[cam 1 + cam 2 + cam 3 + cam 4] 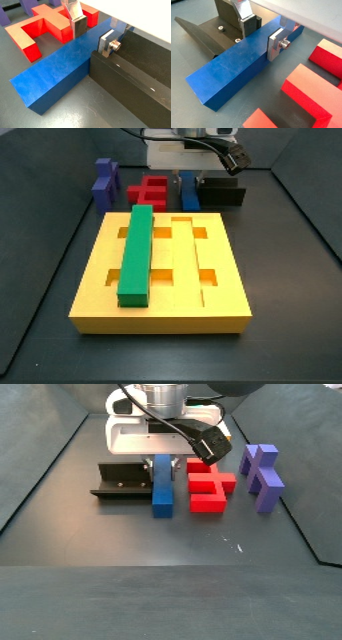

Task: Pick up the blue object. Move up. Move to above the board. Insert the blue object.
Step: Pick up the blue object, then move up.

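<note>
The blue object [57,75] is a long royal-blue bar lying flat on the dark floor between the fixture and the red piece; it shows in both wrist views [231,70] and both side views [190,193] [162,484]. My gripper [92,39] [262,39] is down over the bar near its far end. One finger stands on each long side, with the pads against the bar. The yellow board [214,303] lies nearer in a side view, with a green bar [138,253] set in its left groove. The board is out of view in the wrist views.
The dark fixture [133,85] [120,479] stands tight against one side of the blue bar. A red notched piece lies on its other side. A purplish-blue notched piece stands beyond the red one. Dark walls enclose the floor.
</note>
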{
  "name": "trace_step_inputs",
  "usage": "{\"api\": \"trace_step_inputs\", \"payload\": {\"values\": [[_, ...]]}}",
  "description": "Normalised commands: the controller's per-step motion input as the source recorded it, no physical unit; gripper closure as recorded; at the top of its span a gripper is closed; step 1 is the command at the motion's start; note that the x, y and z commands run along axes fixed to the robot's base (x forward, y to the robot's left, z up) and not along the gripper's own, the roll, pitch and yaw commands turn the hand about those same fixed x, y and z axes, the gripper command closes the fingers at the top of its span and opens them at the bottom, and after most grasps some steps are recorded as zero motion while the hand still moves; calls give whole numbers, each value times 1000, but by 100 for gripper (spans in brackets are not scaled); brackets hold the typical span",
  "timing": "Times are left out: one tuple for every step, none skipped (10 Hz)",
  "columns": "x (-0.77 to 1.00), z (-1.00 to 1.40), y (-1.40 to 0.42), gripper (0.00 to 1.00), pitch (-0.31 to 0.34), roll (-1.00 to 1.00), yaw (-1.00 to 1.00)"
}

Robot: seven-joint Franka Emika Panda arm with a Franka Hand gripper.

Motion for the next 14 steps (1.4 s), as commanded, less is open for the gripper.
{"api": "trace_step_inputs", "payload": {"values": [[0,0,0,100,0,0,0],[0,0,0,100,0,0,0],[0,0,0,100,0,0,0],[0,0,0,100,0,0,0],[0,0,0,100,0,0,0],[0,0,0,100,0,0,0],[0,0,0,100,0,0,0],[0,0,0,100,0,0,0],[0,0,0,100,0,0,0],[0,0,0,100,0,0,0],[0,0,0,100,0,0,0],[0,833,0,100,0,0,0],[-42,850,90,100,46,10,25],[-46,692,80,100,69,3,23]]}}
